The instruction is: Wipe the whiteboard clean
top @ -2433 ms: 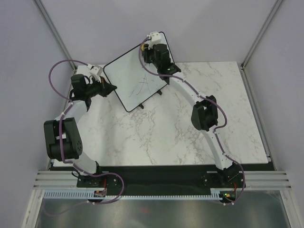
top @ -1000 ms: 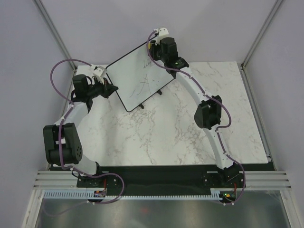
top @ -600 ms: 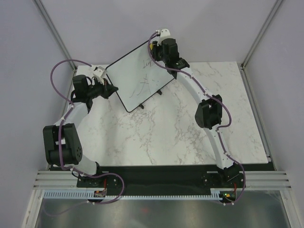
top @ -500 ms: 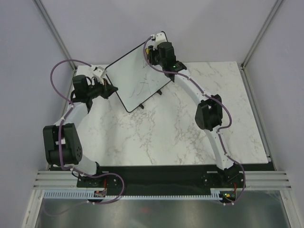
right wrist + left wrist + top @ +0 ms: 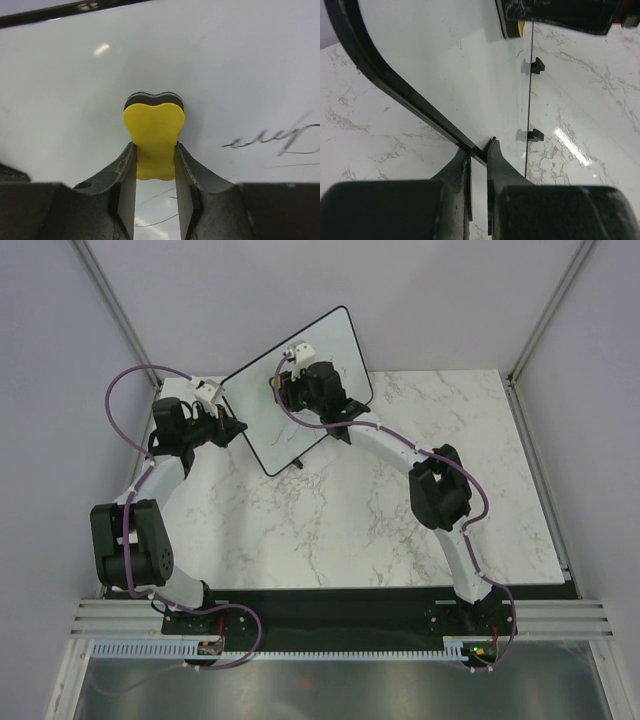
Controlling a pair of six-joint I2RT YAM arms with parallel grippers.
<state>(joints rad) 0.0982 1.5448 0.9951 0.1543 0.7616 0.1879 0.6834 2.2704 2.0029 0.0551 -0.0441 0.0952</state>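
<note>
The whiteboard (image 5: 262, 412) stands tilted at the far left of the marble table, white with a thin black rim and two small black feet. My left gripper (image 5: 238, 426) is shut on its left rim (image 5: 420, 112), which runs between the fingers in the left wrist view. My right gripper (image 5: 285, 390) is shut on a yellow eraser (image 5: 153, 138) with a dark felt face pressed against the board (image 5: 210, 65). Thin black pen marks (image 5: 272, 137) lie to the eraser's right and below it.
The marble table (image 5: 400, 520) spreads in front of and to the right of the board. Grey walls and metal posts close in the back and sides. The board's black feet (image 5: 536, 65) rest on the marble.
My right gripper with the eraser has swept from the board's top right corner down and left across its face. The marks in the board's middle are now partly hidden from above. The left gripper has held still.
</note>
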